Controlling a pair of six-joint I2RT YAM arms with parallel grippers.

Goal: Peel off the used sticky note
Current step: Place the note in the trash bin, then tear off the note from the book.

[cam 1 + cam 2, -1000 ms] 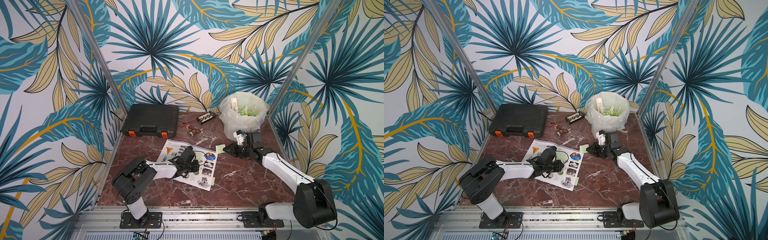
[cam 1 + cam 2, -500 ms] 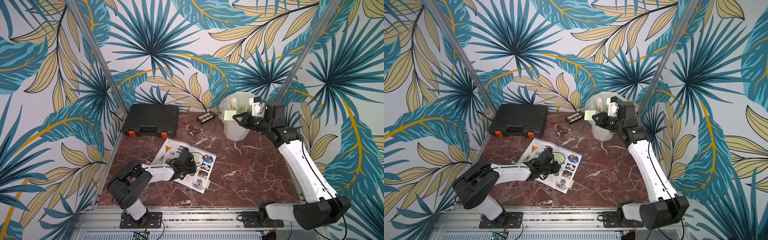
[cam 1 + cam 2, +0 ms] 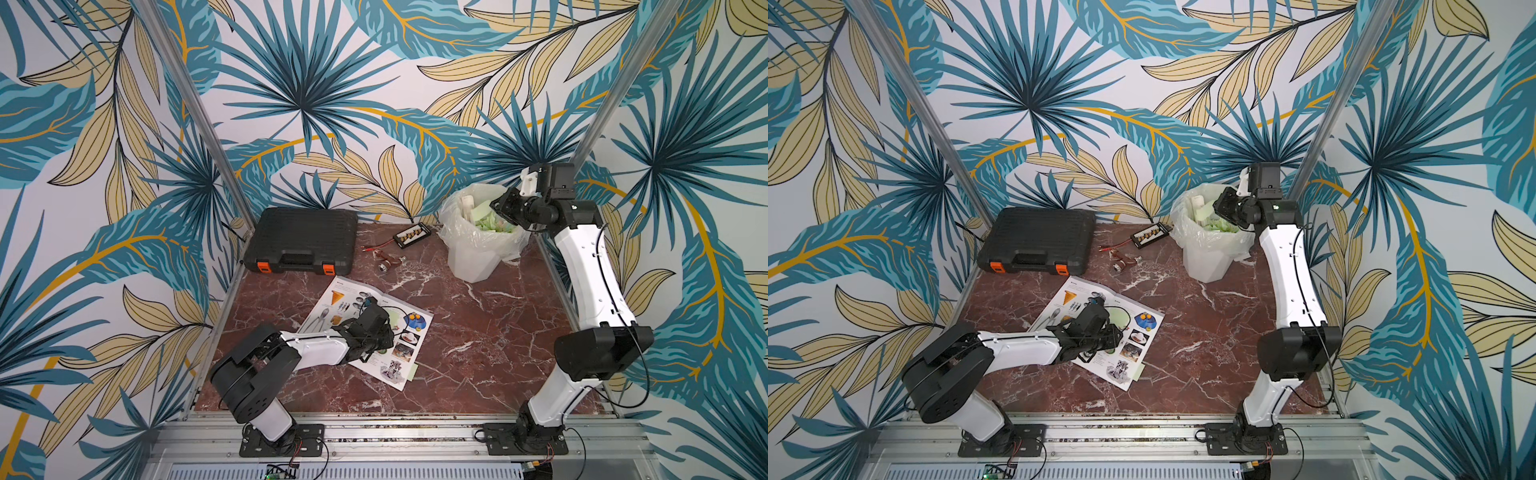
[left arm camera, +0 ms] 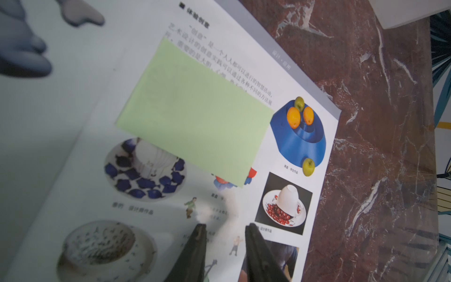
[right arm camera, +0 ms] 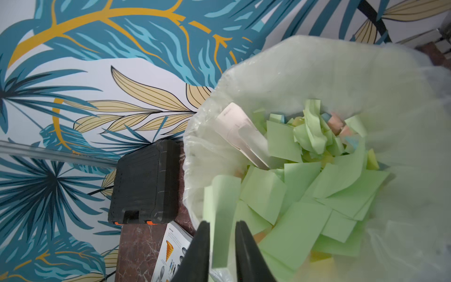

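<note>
Black case (image 3: 305,239) closed by back wall; small board (image 3: 411,236), metal part (image 3: 388,264) nearby

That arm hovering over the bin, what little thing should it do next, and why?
Probably open the right pincer a touch wider, so that the note drops. The green note hangs between its parted jaws, directly over the bin, which already holds many notes. Letting go frees the arm for the second note, stuck on the magazine.
</note>
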